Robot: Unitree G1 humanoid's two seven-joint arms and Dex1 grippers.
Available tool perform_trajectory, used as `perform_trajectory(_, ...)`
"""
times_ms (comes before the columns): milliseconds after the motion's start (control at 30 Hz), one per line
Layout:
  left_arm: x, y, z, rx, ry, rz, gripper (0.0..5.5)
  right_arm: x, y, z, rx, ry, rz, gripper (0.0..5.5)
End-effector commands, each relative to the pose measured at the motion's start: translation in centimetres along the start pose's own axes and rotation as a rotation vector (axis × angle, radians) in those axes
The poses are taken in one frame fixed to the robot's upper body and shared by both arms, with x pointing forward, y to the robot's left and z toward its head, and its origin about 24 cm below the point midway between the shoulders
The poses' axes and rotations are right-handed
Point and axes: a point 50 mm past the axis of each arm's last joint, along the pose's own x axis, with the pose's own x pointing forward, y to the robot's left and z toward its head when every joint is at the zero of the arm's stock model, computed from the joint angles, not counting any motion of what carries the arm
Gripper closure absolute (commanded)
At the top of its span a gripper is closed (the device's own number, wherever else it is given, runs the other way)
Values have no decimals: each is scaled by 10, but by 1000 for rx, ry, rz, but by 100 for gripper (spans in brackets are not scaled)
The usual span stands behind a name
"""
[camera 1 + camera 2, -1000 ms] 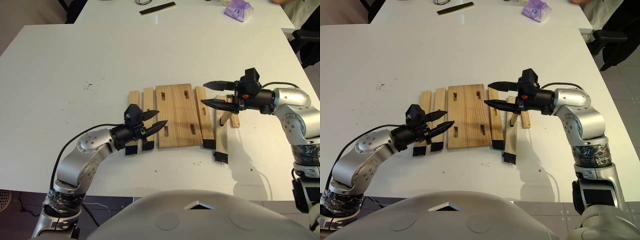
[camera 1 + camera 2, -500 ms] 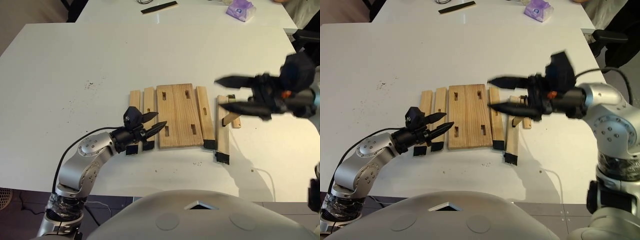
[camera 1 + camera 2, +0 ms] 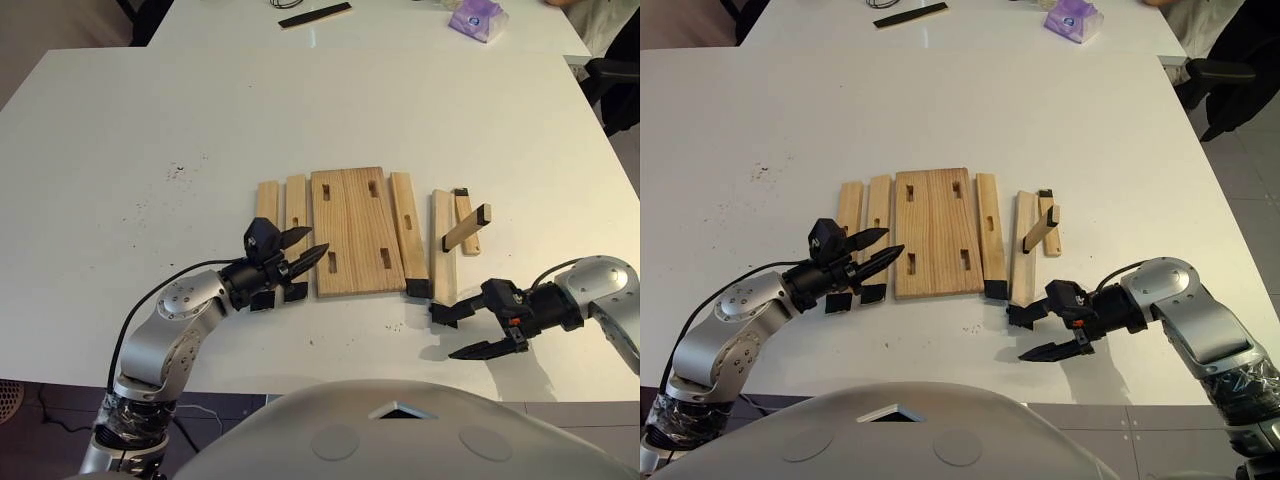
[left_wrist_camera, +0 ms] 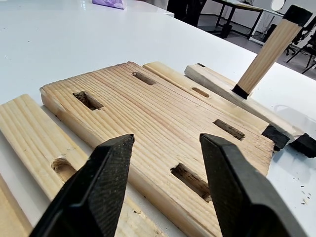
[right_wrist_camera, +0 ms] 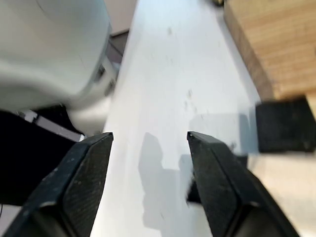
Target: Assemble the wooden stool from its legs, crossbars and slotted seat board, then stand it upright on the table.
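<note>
seat board lay flat on the table | left gripper part open by its near corner | right gripper part open beside a leg | it could bump the leg crooked

1. Pale rectangular slotted wooden seat board: bare matt wood, strong grain, rough dark splintered slot edges.
2. Narrow pale wooden slats to its left and right: same unvarnished matt wood, with matt black caps on near ends.
3. White table top: smooth, faint sheen, flecked with dark crumbs.
4. Black fingers of left gripper and right gripper: matt plastic, finely pebbled.
</note>
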Motion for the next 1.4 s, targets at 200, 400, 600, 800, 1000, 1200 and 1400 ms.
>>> perform_trajectory(200,-1,-2,-2,-9,-4,17,302,-16,-14,-5,-49,71,-122,273)
perform_trajectory(400,0,-5,-3,-18,-16,26,302,-27,-28,1,-110,97,-211,273)
perform_trajectory(600,-1,-9,-3,-30,-25,27,302,-47,-17,53,-48,-146,-328,273)
perform_trajectory(800,-12,-16,-11,-58,-20,87,302,-34,-3,58,63,-49,-620,245)
perform_trajectory(1000,-14,-20,-16,-77,-18,120,302,-3,-2,41,352,-93,-822,195)
perform_trajectory(1200,-12,-19,-12,-65,-23,112,302,10,-12,41,434,-132,-952,195)
perform_trajectory(1400,-5,-14,-14,-68,-24,113,302,10,-21,29,406,-59,-1050,195)
